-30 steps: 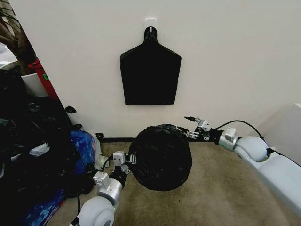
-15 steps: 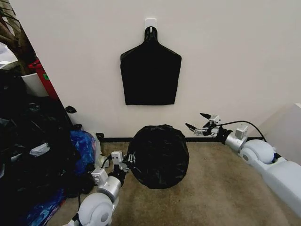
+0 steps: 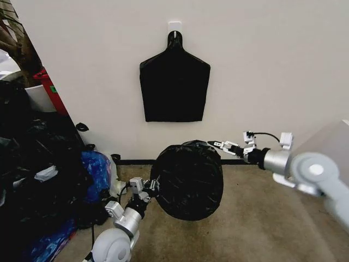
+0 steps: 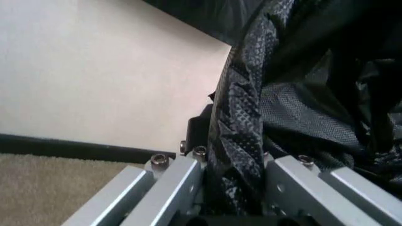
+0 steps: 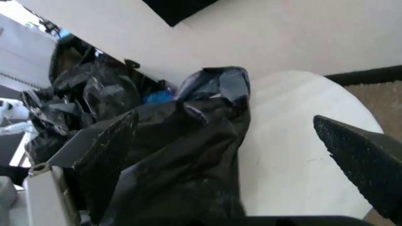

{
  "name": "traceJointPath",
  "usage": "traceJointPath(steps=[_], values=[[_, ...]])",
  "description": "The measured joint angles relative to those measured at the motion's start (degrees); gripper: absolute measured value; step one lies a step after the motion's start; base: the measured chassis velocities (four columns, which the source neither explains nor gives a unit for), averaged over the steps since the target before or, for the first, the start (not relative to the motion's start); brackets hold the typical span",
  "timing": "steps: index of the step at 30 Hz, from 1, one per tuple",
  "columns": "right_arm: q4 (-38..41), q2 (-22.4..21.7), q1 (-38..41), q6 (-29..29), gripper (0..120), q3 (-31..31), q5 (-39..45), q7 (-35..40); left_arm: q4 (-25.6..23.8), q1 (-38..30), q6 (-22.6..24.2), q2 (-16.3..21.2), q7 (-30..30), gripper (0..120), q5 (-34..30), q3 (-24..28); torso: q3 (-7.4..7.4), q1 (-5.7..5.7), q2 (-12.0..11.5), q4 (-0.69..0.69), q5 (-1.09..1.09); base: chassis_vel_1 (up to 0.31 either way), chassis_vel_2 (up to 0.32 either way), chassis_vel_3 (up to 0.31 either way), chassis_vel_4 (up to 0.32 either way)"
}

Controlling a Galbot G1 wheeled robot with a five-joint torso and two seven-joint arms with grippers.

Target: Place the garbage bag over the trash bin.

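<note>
Black garbage bag [image 3: 188, 180] is pinched by the left end effector [image 3: 148, 188]; right end effector [image 3: 222, 145] spread at its edge.

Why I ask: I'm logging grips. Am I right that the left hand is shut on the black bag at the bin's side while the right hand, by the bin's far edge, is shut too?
Not quite. The right hand is open, its fingers spread, as the right wrist view shows. The rest holds: the left hand is shut on the black bag at the bin's side.
</note>
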Motion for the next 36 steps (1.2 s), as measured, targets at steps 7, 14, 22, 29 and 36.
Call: traceJointPath(steps=[7, 14, 22, 29, 36], values=[[-1.2, -0.1, 0.2, -1.0, 100, -1.9, -3.2, -0.3, -1.1, 0.0, 0.0, 0.5, 0.2, 1, 0.5, 0.0, 0.0, 0.0, 0.0, 0.0, 0.0, 0.0, 0.0, 0.0, 0.0], [-3.9, 0.3, 0.9, -0.1, 100, -3.8, -9.2, -3.7, -2.5, 0.6, 0.3, 0.7, 0.2, 1, 0.5, 0.0, 0.0, 0.0, 0.0, 0.0, 0.01, 0.0, 0.0, 0.0, 0.0], [-8.4, 0.4, 1.3, 1.2, 100, -4.9, -15.8, -9.1, -4.3, 1.3, 0.6, 1.1, 0.4, 1, -0.1, 0.0, 0.0, 0.0, 0.0, 0.0, 0.0, 0.0, 0.0, 0.0, 0.0], [-11.2, 0.3, 1.5, 2.2, 100, -4.6, -17.4, -11.1, -5.0, 1.5, 0.9, 1.1, 0.4, 1, -0.5, -0.1, 0.0, 0.0, 0.0, 0.0, 0.01, 0.0, 0.0, 0.0, 0.0], [-7.4, -0.3, 0.3, 2.4, 100, -3.3, -16.1, -11.1, -4.1, 0.9, 1.5, 0.7, -0.1, 1, -0.9, 0.2, 0.0, 0.0, 0.0, 0.0, 0.0, 0.0, 0.0, 0.0, 0.0]])
